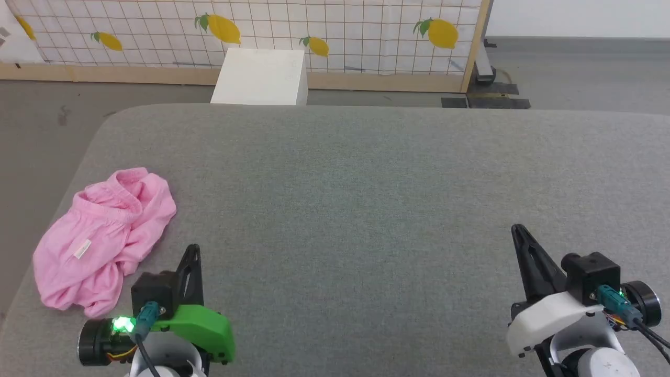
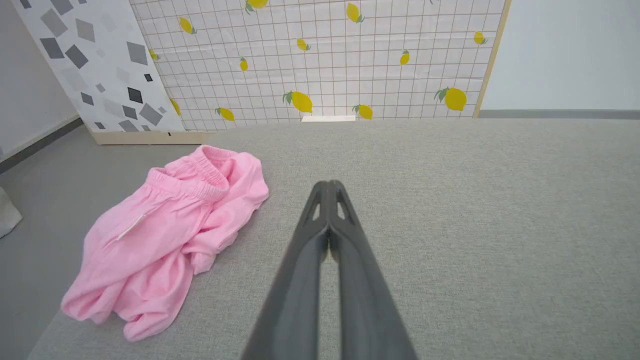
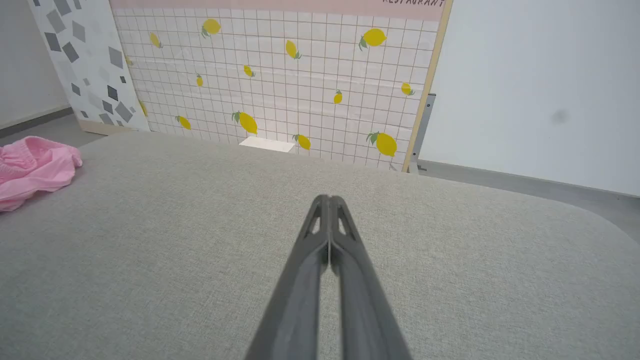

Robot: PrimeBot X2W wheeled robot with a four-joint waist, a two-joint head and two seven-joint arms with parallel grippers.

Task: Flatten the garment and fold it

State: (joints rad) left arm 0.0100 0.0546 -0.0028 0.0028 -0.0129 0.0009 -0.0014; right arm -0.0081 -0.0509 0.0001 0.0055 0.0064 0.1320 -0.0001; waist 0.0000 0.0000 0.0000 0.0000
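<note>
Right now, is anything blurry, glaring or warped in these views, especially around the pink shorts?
Head view: soft even light, garment sharp, green lamp glaring behind the left gripper. Left wrist view: its fingers blur toward the lens. Right wrist view: right gripper fingers likewise, table weave crisp.

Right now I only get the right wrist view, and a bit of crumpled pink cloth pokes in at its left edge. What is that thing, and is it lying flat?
Observer: It is a pair of light pink thin-fabric shorts, bunched in a crumpled heap, not flat at all.
Operator: How can you tell they are shorts?
Observer: A gathered elastic waistband runs along the far end of the heap.
Operator: Is the other arm touching them?
Observer: No. The left gripper sits just to the right of the shorts, apart from them, its jaws shut and holding nothing.
</note>
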